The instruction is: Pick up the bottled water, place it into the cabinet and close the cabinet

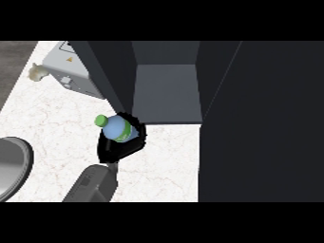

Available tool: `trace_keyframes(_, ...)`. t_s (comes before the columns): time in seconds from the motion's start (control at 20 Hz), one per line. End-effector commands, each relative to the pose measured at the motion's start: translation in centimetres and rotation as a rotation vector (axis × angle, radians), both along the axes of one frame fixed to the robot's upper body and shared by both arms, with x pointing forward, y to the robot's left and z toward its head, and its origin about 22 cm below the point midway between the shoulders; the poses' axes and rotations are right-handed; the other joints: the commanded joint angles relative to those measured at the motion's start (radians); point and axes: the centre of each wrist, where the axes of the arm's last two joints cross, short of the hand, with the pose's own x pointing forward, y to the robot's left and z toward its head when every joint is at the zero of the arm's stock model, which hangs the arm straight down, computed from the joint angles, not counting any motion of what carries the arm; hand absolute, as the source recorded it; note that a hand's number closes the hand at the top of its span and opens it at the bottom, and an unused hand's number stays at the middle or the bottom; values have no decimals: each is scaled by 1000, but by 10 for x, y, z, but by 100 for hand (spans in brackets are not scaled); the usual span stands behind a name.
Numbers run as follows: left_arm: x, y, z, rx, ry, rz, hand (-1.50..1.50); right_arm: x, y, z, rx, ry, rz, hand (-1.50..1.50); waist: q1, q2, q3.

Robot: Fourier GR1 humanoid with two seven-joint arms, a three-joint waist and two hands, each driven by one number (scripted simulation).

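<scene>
The bottled water [114,128] has a green cap, a pale blue body and a green label. It is tilted, cap toward the left, above the marble counter [59,133]. My left hand [119,148] is shut round its lower half, with the grey forearm coming up from the lower edge. Bottle and hand are right at the front left corner of the open dark cabinet [111,71], just outside its grey inner shelf [166,90]. The cabinet's door [270,123] stands open as a big dark panel on the right. My right hand does not show.
A white box-like appliance [73,71] stands at the back left against the cabinet's side, with a small beige object [36,72] beside it. A large grey rounded shape [3,166] fills the lower left edge. Bare counter lies left of and below the hand.
</scene>
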Motion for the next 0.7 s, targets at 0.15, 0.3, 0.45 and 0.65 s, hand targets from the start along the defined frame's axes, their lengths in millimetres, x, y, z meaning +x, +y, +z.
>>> trace_keyframes(0.15,21,-49,50,80,-34,-22,150,-5,-8,20,31,-33,1,-150,-9,2,0)
trace_keyframes(0.3,28,-66,63,117,-27,-9,150,2,-3,16,25,-44,-16,-150,-9,4,-1)
trace_keyframes(0.45,56,-73,91,185,-27,15,150,0,-6,20,26,-46,-3,-150,-10,5,-1)
trace_keyframes(0.65,74,-83,93,251,37,66,150,2,-14,13,27,-69,-6,-150,-30,9,-1)
